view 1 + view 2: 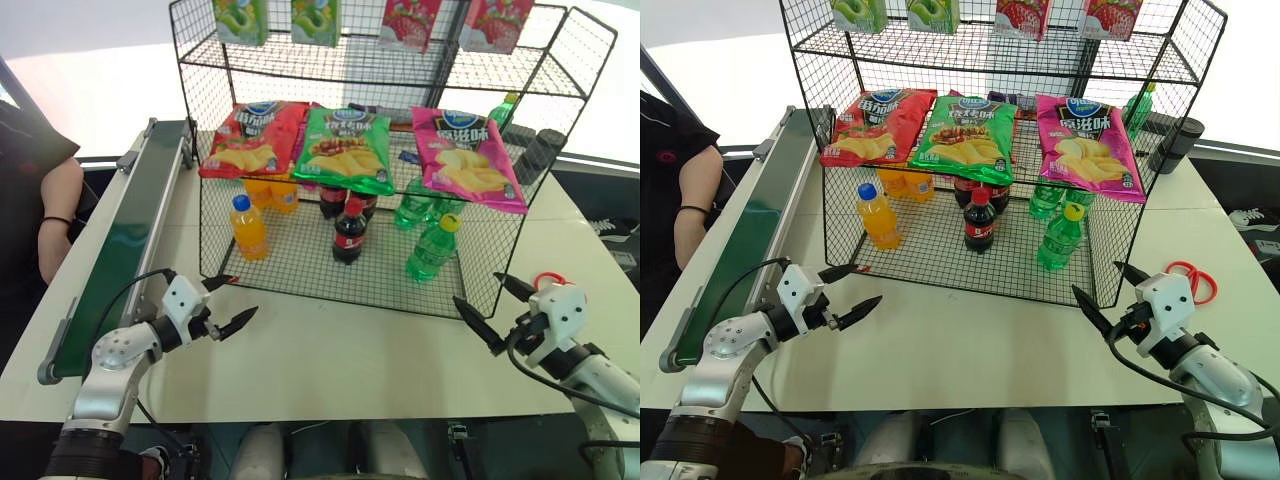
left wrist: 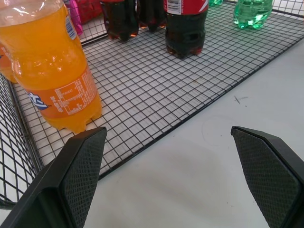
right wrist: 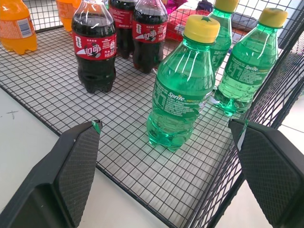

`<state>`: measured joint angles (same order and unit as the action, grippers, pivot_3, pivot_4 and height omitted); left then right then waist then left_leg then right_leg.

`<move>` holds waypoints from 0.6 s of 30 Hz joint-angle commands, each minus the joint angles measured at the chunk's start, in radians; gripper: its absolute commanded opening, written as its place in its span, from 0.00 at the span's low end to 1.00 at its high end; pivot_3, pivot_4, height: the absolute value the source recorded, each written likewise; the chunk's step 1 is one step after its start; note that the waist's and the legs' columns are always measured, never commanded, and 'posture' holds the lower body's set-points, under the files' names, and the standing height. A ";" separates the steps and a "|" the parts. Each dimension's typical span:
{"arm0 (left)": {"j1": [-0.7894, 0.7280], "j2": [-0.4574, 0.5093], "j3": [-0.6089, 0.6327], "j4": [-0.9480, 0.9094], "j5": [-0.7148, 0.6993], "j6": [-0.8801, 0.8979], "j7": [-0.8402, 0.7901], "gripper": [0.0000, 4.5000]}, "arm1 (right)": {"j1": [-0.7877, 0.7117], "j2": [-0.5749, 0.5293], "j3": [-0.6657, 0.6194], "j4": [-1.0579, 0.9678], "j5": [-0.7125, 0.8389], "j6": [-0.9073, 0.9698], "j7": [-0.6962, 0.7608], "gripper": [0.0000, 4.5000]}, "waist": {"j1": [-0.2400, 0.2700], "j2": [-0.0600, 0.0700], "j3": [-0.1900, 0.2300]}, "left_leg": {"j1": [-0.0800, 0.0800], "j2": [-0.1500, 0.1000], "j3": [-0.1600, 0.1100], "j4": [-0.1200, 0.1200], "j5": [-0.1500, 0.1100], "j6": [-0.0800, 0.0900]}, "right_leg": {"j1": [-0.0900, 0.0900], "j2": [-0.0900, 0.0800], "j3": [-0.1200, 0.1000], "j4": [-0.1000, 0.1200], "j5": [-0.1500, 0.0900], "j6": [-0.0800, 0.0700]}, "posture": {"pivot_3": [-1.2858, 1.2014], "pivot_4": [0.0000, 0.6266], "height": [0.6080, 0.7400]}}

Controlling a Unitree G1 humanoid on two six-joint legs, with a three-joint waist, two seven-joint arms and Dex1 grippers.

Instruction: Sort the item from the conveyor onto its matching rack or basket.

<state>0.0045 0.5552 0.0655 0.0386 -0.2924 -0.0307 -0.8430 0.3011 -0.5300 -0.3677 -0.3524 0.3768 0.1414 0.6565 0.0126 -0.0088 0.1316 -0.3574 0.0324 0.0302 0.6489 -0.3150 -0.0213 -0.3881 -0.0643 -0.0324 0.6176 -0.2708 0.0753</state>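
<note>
Jaws of both the left gripper (image 1: 228,303) and the right gripper (image 1: 490,309) spread wide, nothing between them, each hovering over the white table (image 1: 330,350). Green soda bottle (image 3: 183,85) stands upright on the bottom tier of the black wire rack (image 1: 300,262), front right, beside the cola bottle (image 1: 348,232). Conveyor (image 1: 125,245) along the left edge, belt bare.

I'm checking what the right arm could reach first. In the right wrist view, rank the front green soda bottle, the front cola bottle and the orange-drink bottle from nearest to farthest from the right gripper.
From the right gripper, open in front of the rack:
1. Front green soda bottle, straight ahead, on the bottom tier.
2. Front cola bottle, farther along the tier.
3. Orange-drink bottle, at the far end.
</note>
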 commanded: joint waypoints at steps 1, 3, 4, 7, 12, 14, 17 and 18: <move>-0.003 -0.005 0.028 -0.027 -0.021 -0.030 -0.005 1.00 | -0.010 -0.007 -0.017 -0.020 0.010 -0.022 0.002 0.99 | 0.000 0.000 0.000 | 0.000 0.000 0.000 0.000 0.000 0.000 | 0.000 0.000 0.000 0.000 0.000 0.000 | 0.52 0.24 1.00; -0.001 -0.007 0.029 -0.034 -0.027 -0.035 -0.011 1.00 | -0.010 -0.006 -0.016 -0.019 0.010 -0.023 0.003 0.99 | 0.000 0.000 0.000 | 0.000 0.000 0.000 0.000 0.000 0.000 | 0.000 0.000 0.000 0.000 0.000 0.000 | 0.52 0.24 1.00; 0.001 -0.008 0.030 -0.040 -0.029 -0.039 -0.013 1.00 | -0.010 -0.006 -0.016 -0.019 0.010 -0.024 0.003 0.99 | 0.000 0.000 0.000 | 0.000 0.000 0.000 0.000 0.000 0.000 | 0.000 0.000 0.000 0.000 0.000 0.000 | 0.52 0.24 1.00; 0.001 -0.015 0.033 -0.049 -0.039 -0.049 -0.016 1.00 | -0.011 -0.006 -0.016 -0.018 0.010 -0.025 0.004 0.99 | 0.000 0.000 0.000 | 0.000 0.000 0.000 0.000 0.000 0.000 | 0.000 0.000 0.000 0.000 0.000 0.000 | 0.52 0.24 1.00; -0.003 -0.035 0.041 -0.047 -0.052 -0.068 -0.007 1.00 | -0.015 -0.005 -0.010 -0.015 0.007 -0.027 0.004 0.99 | 0.000 0.000 0.000 | 0.000 0.000 0.000 0.000 0.000 0.000 | 0.000 0.000 0.000 0.000 0.000 0.000 | 0.52 0.24 1.00; -0.004 -0.037 0.042 -0.046 -0.054 -0.070 -0.003 1.00 | -0.018 -0.005 -0.008 -0.012 0.006 -0.028 0.005 0.99 | 0.000 0.000 0.000 | 0.000 0.000 0.000 0.000 0.000 0.000 | 0.000 0.000 0.000 0.000 0.000 0.000 | 0.52 0.24 1.00; -0.003 -0.041 0.044 -0.047 -0.057 -0.070 0.002 1.00 | -0.021 -0.005 -0.004 -0.006 0.005 -0.030 0.006 0.99 | 0.000 0.000 0.000 | 0.000 0.000 0.000 0.000 0.000 0.000 | 0.000 0.000 0.000 0.000 0.000 0.000 | 0.52 0.24 1.00; -0.004 -0.042 0.045 -0.047 -0.057 -0.070 0.003 1.00 | -0.022 -0.005 -0.003 -0.004 0.004 -0.031 0.007 0.99 | 0.000 0.000 0.000 | 0.000 0.000 0.000 0.000 0.000 0.000 | 0.000 0.000 0.000 0.000 0.000 0.000 | 0.52 0.24 1.00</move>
<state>0.0058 0.5113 0.0923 0.0246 -0.3365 -0.0783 -0.8435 0.2890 -0.5299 -0.3630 -0.3486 0.3755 0.1303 0.6578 0.0125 -0.0088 0.1316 -0.3574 0.0324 0.0303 0.6489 -0.3150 -0.0213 -0.3880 -0.0637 -0.0324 0.6176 -0.2708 0.0754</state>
